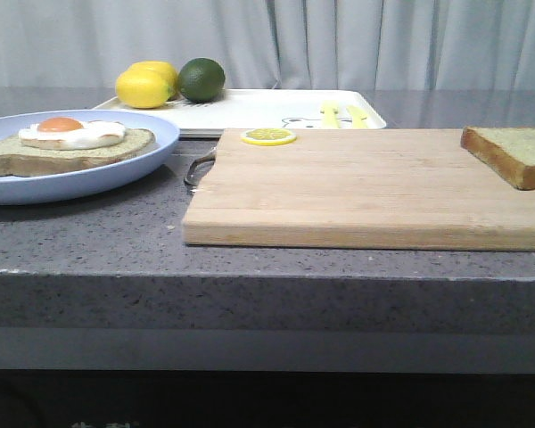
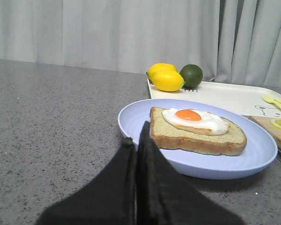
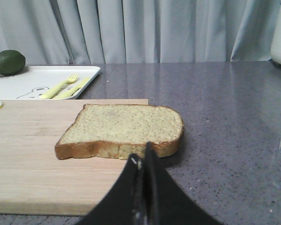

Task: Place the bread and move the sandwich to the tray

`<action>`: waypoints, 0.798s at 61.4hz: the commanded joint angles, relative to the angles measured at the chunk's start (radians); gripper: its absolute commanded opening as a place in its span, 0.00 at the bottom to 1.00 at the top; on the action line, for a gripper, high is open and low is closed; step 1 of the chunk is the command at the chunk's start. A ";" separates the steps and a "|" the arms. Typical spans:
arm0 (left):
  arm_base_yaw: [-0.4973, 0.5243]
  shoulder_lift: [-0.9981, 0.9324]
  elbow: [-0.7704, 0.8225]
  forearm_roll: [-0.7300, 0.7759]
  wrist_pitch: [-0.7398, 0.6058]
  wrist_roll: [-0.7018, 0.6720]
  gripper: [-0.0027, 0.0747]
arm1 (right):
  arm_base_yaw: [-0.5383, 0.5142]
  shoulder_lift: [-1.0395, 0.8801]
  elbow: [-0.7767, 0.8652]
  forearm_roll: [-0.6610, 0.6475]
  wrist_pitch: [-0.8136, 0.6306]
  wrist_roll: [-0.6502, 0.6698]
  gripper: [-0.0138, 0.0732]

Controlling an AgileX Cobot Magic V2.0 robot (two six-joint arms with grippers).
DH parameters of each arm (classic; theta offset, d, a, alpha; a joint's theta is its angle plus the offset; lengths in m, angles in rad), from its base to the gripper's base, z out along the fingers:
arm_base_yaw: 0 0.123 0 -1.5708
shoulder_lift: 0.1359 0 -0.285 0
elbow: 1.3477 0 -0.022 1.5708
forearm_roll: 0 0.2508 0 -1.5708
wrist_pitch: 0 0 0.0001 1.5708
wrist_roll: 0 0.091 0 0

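Observation:
The bread (image 1: 515, 153) lies on the right end of the wooden cutting board (image 1: 357, 192); it also shows in the right wrist view (image 3: 124, 129). The sandwich (image 1: 67, 143), one slice topped with a fried egg, sits on the pale blue plate (image 1: 152, 143) at the left and shows in the left wrist view (image 2: 196, 129). The cream tray (image 1: 267, 111) lies behind the board. My left gripper (image 2: 136, 140) is shut and empty just short of the plate. My right gripper (image 3: 144, 157) is shut and empty just short of the bread. Neither gripper shows in the front view.
Two lemons (image 1: 147, 85) and a lime (image 1: 201, 78) sit on the tray's far left corner. A yellow fork and knife (image 1: 343, 114) lie on the tray. A lemon slice (image 1: 268, 136) rests on the board's back edge. A metal handle (image 1: 199, 169) sticks out beside the board.

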 commanded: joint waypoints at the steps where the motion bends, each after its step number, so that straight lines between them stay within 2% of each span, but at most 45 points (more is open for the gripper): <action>1: -0.002 -0.021 0.001 -0.006 -0.084 0.001 0.01 | 0.001 -0.019 -0.002 0.001 -0.075 -0.007 0.08; 28: -0.002 -0.021 0.001 -0.004 -0.084 0.001 0.01 | 0.001 -0.019 -0.002 0.001 -0.078 -0.007 0.08; 49: -0.002 -0.021 -0.025 -0.009 -0.140 0.001 0.01 | 0.001 -0.019 -0.026 0.003 -0.176 -0.007 0.08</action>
